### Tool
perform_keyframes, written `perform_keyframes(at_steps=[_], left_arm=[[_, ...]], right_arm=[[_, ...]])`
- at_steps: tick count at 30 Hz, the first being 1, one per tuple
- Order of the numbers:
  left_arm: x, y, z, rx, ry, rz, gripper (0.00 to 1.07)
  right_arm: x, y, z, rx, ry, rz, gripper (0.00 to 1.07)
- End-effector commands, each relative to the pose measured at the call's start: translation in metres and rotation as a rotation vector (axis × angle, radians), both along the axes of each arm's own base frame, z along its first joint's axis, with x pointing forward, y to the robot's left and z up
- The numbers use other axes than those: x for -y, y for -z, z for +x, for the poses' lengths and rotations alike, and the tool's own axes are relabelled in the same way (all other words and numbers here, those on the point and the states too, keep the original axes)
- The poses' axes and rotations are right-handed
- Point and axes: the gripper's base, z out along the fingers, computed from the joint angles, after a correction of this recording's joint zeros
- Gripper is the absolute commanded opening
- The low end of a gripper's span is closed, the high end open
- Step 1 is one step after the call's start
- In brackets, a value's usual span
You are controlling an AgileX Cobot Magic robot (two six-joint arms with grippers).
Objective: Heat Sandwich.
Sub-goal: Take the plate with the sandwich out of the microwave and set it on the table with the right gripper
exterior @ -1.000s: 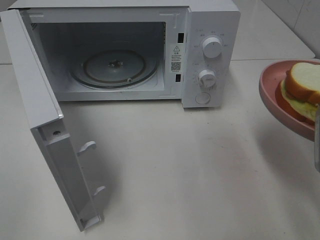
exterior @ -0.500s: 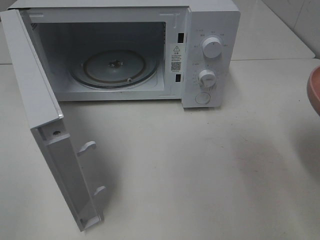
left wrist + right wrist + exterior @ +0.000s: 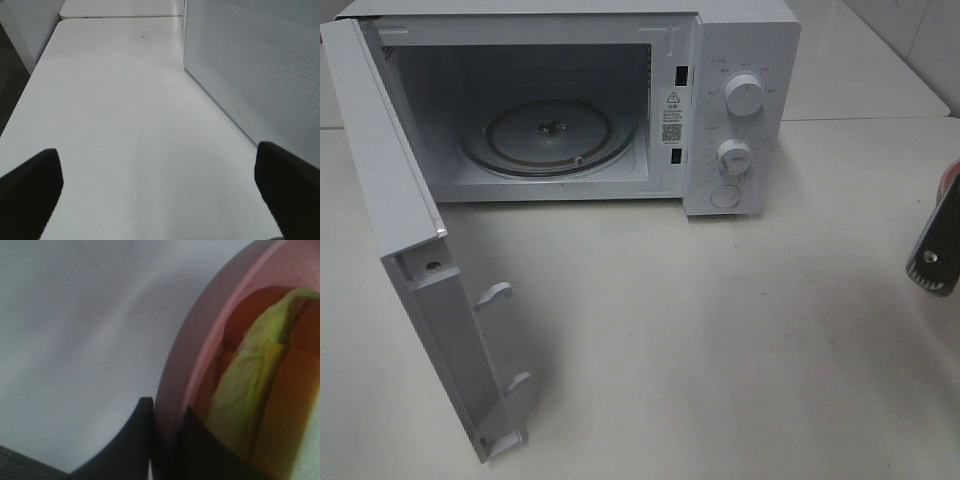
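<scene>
White microwave [image 3: 570, 100] sits at the back of a pale table [image 3: 720, 340] in the high view, door [image 3: 410, 250] swung wide open toward the left, glass turntable [image 3: 550, 135] bare inside. Two knobs [image 3: 744, 97] on the right panel. Right hand [image 3: 936, 250] shows only as a dark piece at the right edge, with a thin pink sliver of plate beside it; sandwich not visible here.

Left wrist view: left hand [image 3: 160, 195] spread wide, both dark fingers [image 3: 30, 190] apart above bare table, nothing between them, perforated microwave side [image 3: 260, 75] close by.

Right wrist view: right hand [image 3: 165, 440] pinched onto the rim of the pink plate [image 3: 175, 375], one finger outside, one inside. Sandwich [image 3: 255, 395] lies on the plate, green-yellow filling and orange crust showing, just beside the inner finger. Plate seems held clear of the table.
</scene>
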Motion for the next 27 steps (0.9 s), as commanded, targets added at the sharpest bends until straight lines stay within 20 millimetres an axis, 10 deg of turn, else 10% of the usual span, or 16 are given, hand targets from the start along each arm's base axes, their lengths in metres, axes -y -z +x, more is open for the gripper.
perform_keyframes(at_steps=[1, 27], left_arm=[[0.001, 0.001, -0.004, 0.027, 0.000, -0.005, 1.00], [0.001, 0.001, -0.004, 0.027, 0.000, -0.005, 1.00]], right_arm=[[-0.004, -0.004, 0.016, 0.073, 0.057, -0.017, 0.01], [-0.046, 0.002, 0.076, 0.161, 0.479, 0.090, 0.02]])
